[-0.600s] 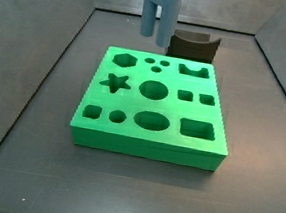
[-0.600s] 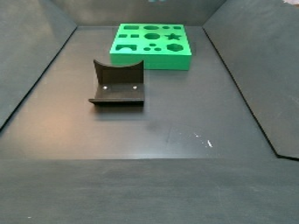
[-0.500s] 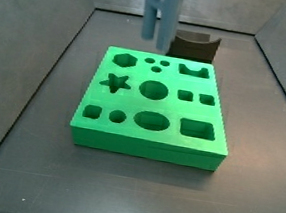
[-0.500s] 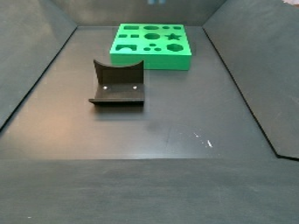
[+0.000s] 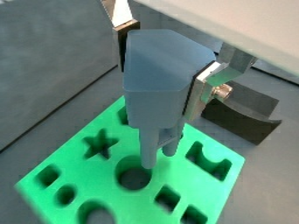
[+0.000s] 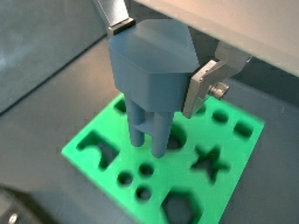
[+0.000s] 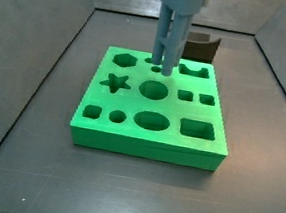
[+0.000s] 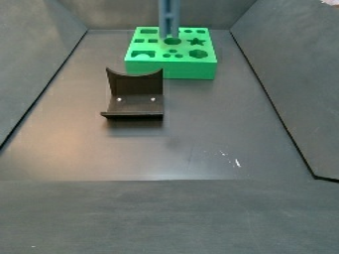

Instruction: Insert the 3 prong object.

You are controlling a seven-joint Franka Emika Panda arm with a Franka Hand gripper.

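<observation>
My gripper (image 5: 163, 66) is shut on the blue-grey 3 prong object (image 5: 162, 83), which also shows in a wrist view (image 6: 152, 61). Silver fingers (image 6: 201, 83) clamp its hexagonal body from both sides. Its prongs (image 7: 163, 56) point straight down at the green block (image 7: 148, 140), over the edge of the large round hole in its middle, beside the cluster of small round holes. The prong tips are above the block's top; they have not entered. In a side view the object (image 8: 169, 20) stands over the green block (image 8: 172, 62).
The dark fixture (image 7: 198, 46) stands just behind the green block and appears in a side view (image 8: 133, 94) and a wrist view (image 5: 247, 115). The block has several other holes, including a star (image 7: 117, 83) and a square (image 7: 199, 130). Grey walls enclose the floor.
The 3 prong object has moved down, from high above the block to lower over its middle, its prongs still above the block's top.
</observation>
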